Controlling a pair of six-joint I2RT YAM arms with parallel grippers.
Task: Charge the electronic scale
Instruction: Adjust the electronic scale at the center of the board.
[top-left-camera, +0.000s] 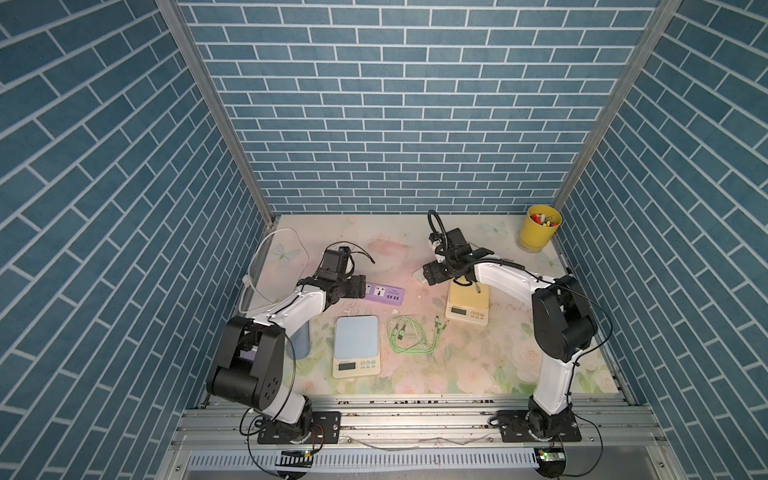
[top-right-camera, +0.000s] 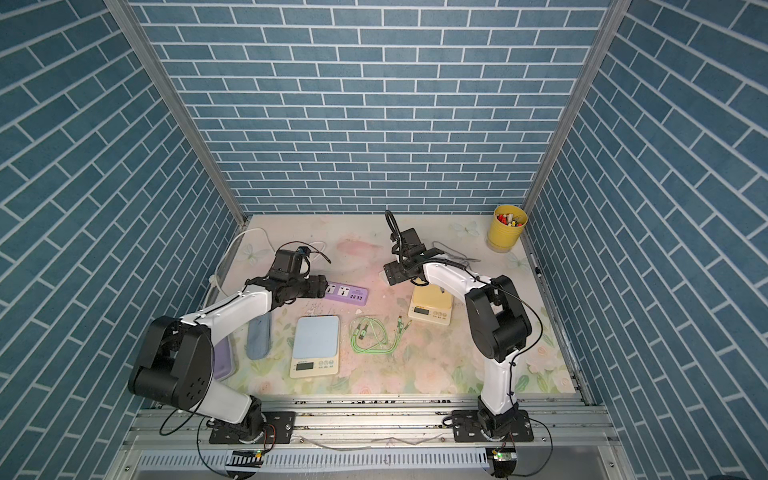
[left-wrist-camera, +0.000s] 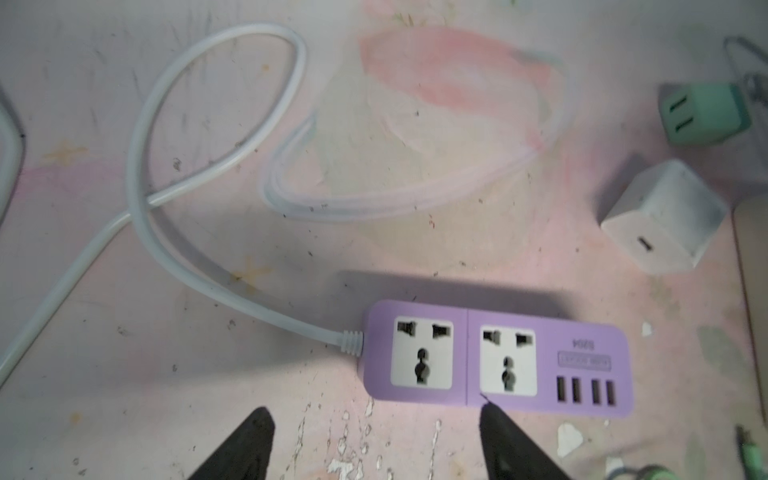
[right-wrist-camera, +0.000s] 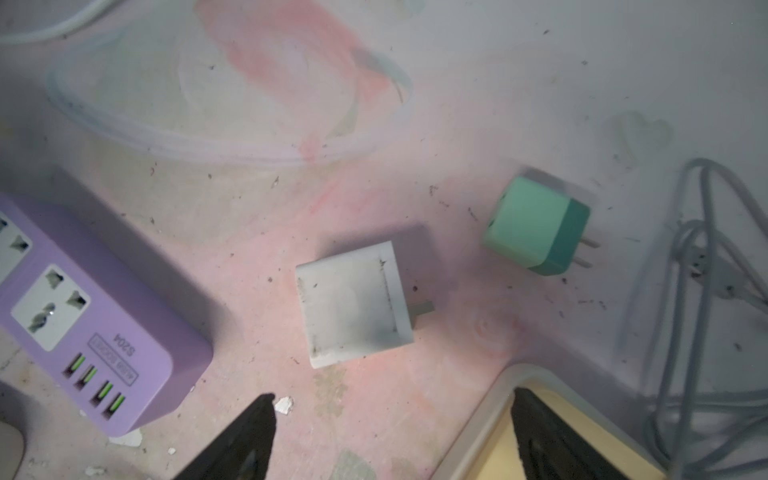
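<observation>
Floral table (top-left-camera: 478, 365) holds all. Blue-topped scale (top-left-camera: 356, 343) front centre; yellow-topped scale (top-left-camera: 467, 305) behind, right, under right arm (top-left-camera: 503, 276). Purple power strip (top-left-camera: 384, 294) left, sockets up. Left gripper (left-wrist-camera: 372, 415) released, empty, at strip's edge. Right gripper (right-wrist-camera: 392, 395) released, empty, one finger over yellow-topped scale. Green cable (top-left-camera: 411, 334) coiled between scales. White charger (right-wrist-camera: 353, 303), teal charger (right-wrist-camera: 536, 226) loose on table near yellow-topped scale

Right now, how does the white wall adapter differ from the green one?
The white adapter is smudged with dark marks; the green adapter is clean and two-toned. The white one shows one port in the left wrist view, the green one two. The white one lies nearer the purple power strip, the green one nearer the grey cable. Both lie on their sides, unplugged.
</observation>
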